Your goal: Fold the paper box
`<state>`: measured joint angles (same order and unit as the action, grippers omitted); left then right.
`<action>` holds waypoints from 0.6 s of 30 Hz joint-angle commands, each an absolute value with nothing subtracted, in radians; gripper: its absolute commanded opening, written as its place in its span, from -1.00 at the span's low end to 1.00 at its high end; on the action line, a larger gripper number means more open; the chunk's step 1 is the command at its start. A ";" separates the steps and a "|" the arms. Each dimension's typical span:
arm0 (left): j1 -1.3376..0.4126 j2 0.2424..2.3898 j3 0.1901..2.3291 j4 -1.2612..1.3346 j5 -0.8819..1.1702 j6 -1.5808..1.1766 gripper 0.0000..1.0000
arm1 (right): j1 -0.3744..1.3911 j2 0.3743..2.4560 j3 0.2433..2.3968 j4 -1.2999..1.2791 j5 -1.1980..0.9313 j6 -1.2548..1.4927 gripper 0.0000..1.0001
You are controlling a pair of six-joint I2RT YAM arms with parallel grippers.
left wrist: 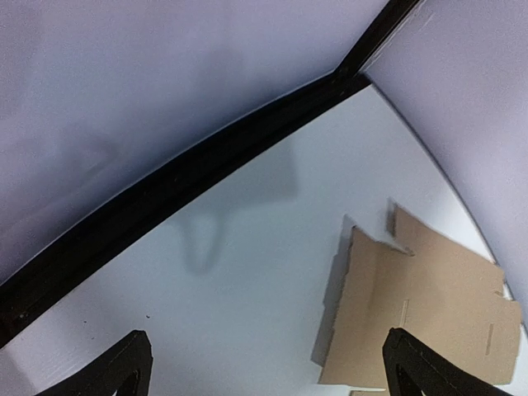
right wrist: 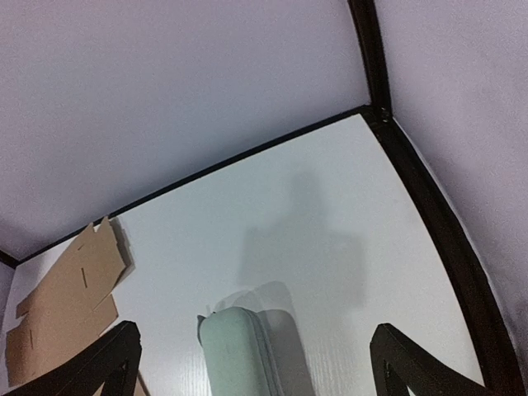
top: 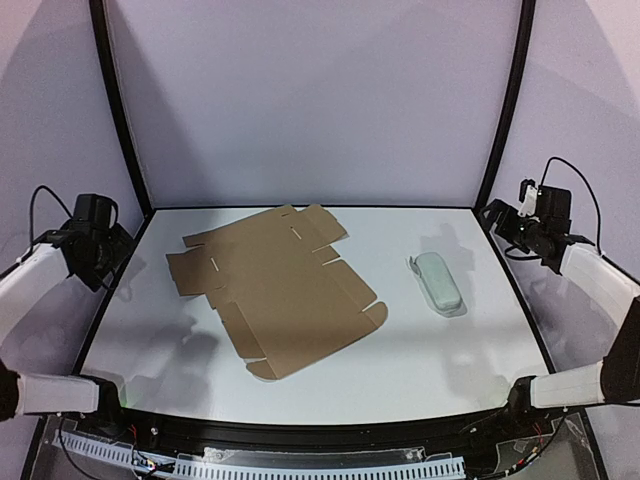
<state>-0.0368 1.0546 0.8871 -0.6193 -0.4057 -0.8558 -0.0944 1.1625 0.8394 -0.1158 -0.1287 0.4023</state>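
we look down on a white surface (top: 420, 350) enclosed by pale lilac walls (top: 320, 100) and black frame bars (top: 118, 110). a flat, unfolded, plain brown corrugated cardboard paper box (top: 280, 295), die-cut with flaps, tabs and small slits, lies left of centre. it is turned at an angle, with one corner pointing toward the near edge. to its right, well apart from it, lies a small pale grey-green rounded oblong case (top: 437, 284), running roughly front to back.

the left gripper (left wrist: 271, 373) hangs raised at the left edge of the surface. its two black fingers (left wrist: 124, 370) are spread wide with nothing between them, and its wrist view shows the cardboard at lower right. the right gripper (right wrist: 254, 367) hangs raised at the right edge, its fingers (right wrist: 400, 363) equally wide apart and holding nothing. its wrist view shows the case at the bottom and the cardboard at far left.
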 commanded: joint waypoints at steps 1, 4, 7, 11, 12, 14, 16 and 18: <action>-0.037 1.152 0.909 -0.592 -0.369 -0.858 0.99 | -0.094 1.150 0.825 0.020 -0.300 0.424 0.97; -0.036 1.231 0.885 -0.513 -0.294 -0.862 0.99 | -0.094 1.186 0.836 0.045 -0.358 0.421 0.97; -0.037 1.305 0.883 -0.450 -0.220 -0.838 0.99 | -0.094 1.221 0.890 -0.030 -0.392 0.429 0.97; -0.034 1.410 0.902 -0.389 -0.130 -0.810 0.99 | -0.094 1.269 0.925 -0.044 -0.528 0.426 0.97; -0.033 1.452 0.910 -0.354 -0.078 -0.803 0.99 | -0.093 1.280 0.928 -0.034 -0.575 0.435 0.97; -0.028 1.539 0.928 -0.298 -0.010 -0.799 0.99 | -0.089 1.305 0.926 -0.014 -0.630 0.450 0.97; -0.028 1.582 0.943 -0.284 0.034 -0.793 0.99 | -0.084 1.312 0.925 -0.014 -0.639 0.459 0.97; -0.028 1.639 0.967 -0.272 0.075 -0.787 0.99 | -0.079 1.313 0.926 -0.012 -0.643 0.457 0.97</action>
<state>-0.0345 1.5661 0.9154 -0.3531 -0.0704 -0.8162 -0.0914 1.3025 0.9047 -0.0292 -0.5510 0.4362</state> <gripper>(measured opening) 0.996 0.984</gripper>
